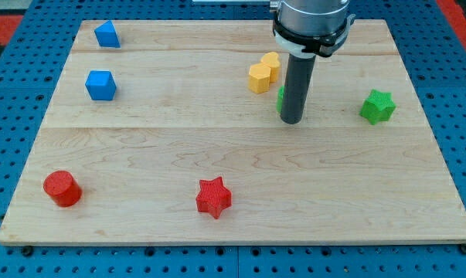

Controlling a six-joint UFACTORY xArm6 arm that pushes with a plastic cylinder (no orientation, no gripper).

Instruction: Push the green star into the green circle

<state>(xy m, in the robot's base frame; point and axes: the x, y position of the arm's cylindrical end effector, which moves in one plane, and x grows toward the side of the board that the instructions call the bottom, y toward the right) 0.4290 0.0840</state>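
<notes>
The green star [377,106] sits near the board's right edge. The green circle [280,99] is mostly hidden behind my rod; only a green sliver shows at the rod's left side. My tip [291,120] rests on the board right at the green circle, well to the left of the green star.
Two yellow blocks [259,78] [271,63] touch each other just up-left of the rod. Two blue blocks [100,85] [107,34] are at the upper left. A red circle [62,188] is at the lower left and a red star [213,197] at the bottom middle.
</notes>
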